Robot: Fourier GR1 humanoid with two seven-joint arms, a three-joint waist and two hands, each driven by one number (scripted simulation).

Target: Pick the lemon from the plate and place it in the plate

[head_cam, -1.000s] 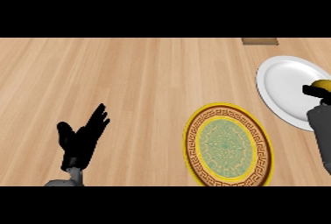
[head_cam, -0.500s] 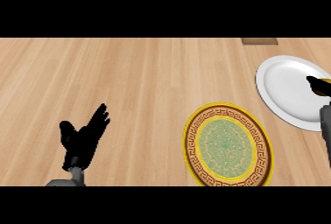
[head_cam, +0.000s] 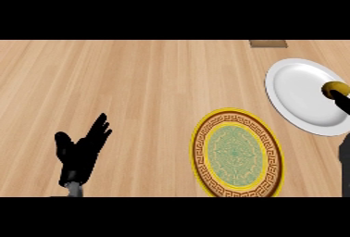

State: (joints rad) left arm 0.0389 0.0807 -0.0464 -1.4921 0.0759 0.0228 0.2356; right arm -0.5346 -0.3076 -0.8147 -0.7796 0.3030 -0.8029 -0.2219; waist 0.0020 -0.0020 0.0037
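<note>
A yellow lemon [head_cam: 334,86] shows over the right side of the white plate [head_cam: 301,95], near the view's right edge. My right hand [head_cam: 342,101] comes in from that edge and its black fingers curl round the lemon, hiding its lower part. Most of this hand lies outside the view. A yellow plate with a brown key-pattern rim and green centre [head_cam: 236,152] lies on the counter, in front of and left of the white plate, with nothing on it. My left hand [head_cam: 80,152] rests open at the lower left, fingers up, far from both plates.
The wooden counter [head_cam: 137,83] stretches wide to the left and the back. A small brown block [head_cam: 268,43] sits at the far edge, behind the white plate.
My right hand has shifted a little toward the right edge over the white plate, and the lemon shows again at its fingertips. The left hand and both plates have stayed put.
</note>
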